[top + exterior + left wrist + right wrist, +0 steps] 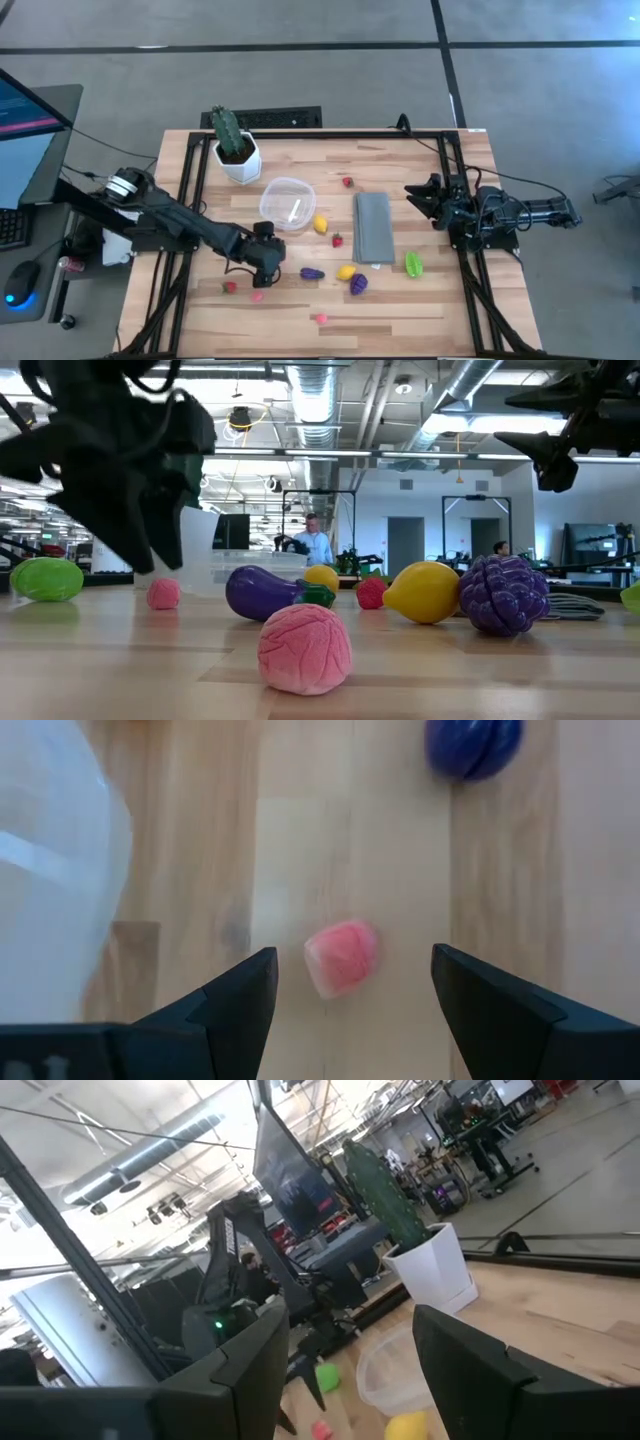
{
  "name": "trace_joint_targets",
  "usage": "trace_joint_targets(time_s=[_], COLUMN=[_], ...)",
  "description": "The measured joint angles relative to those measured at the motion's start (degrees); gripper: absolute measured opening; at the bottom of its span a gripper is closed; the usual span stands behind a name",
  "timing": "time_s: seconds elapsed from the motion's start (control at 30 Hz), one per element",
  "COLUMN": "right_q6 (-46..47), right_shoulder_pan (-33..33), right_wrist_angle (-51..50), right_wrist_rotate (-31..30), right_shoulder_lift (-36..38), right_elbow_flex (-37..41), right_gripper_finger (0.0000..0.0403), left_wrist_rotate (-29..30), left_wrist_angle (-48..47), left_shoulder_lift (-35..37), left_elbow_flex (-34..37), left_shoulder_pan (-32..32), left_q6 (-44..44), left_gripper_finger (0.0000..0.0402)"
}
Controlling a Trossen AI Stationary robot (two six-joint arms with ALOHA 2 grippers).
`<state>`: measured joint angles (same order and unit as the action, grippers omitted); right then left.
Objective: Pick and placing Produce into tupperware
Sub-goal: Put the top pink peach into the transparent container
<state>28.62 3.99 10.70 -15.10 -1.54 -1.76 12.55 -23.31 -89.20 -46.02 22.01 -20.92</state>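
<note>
Evidently little is done: the tupperware appears empty, produce is scattered across the desk, and a pink piece is framed by the partly open left hand.

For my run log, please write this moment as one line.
left gripper: open above pink produce piece | right gripper: open, waiting at table's right edge | tupperware: empty
</note>
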Motion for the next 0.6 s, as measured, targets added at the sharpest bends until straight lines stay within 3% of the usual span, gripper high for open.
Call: trace_joint_targets(time_s=[0.6], right_q6=[1.4], right_shoulder_pan=[0.1], right_wrist_angle=[-0.4], right_wrist_rotate=[0.0], right_shoulder_lift=[0.0], right_elbow_flex=[0.0], right_gripper_finger=[0.0239], left_wrist_rotate=[0.1], left_wrist_angle=[0.1], left_shoulder_lift=[-1.9], left_elbow_flex=[0.0], left_shoulder_pan=[-1.3], left_q6=[-2.1], left_gripper_finger=[0.0256])
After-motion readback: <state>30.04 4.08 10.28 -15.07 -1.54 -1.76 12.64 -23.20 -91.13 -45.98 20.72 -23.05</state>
